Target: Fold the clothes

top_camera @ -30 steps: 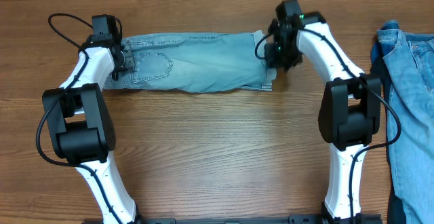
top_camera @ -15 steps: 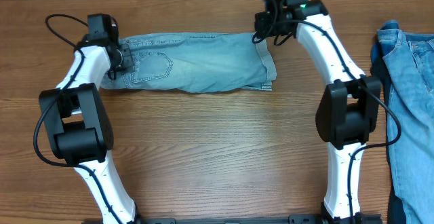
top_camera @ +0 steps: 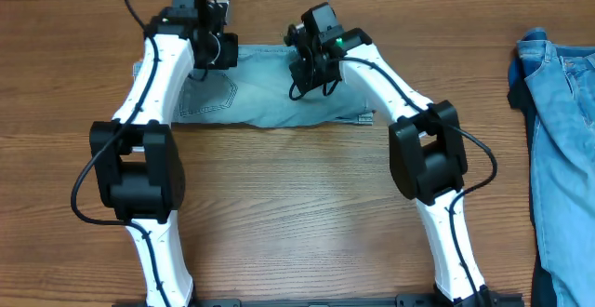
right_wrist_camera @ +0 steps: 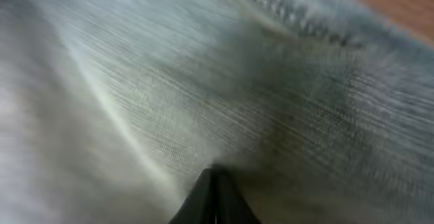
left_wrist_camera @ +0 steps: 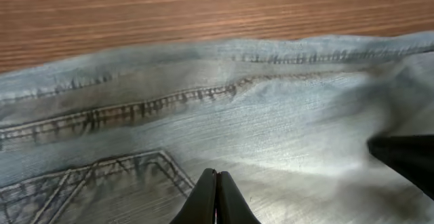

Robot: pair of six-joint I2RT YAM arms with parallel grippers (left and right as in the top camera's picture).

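Observation:
The pale light-blue denim shorts (top_camera: 260, 98) lie flat in a long strip across the far side of the table, with the back pocket toward the left. My left gripper (top_camera: 221, 54) is shut and sits over the upper edge near the pocket. In the left wrist view its closed tips (left_wrist_camera: 216, 176) hover well above the denim (left_wrist_camera: 271, 136) beside the pocket stitching, with no cloth visibly pinched. My right gripper (top_camera: 305, 70) is shut over the middle of the shorts. In the blurred right wrist view its closed tips (right_wrist_camera: 215, 173) touch the fabric (right_wrist_camera: 169, 81) at a crease.
Deeper-blue denim garments (top_camera: 562, 112) lie piled along the right edge of the wooden table (top_camera: 297, 205). A dark shape at the right of the left wrist view (left_wrist_camera: 403, 159) may be the other gripper.
Both grippers have moved inward from the two ends of the shorts to over their middle. The shorts' left end now lies slightly further left.

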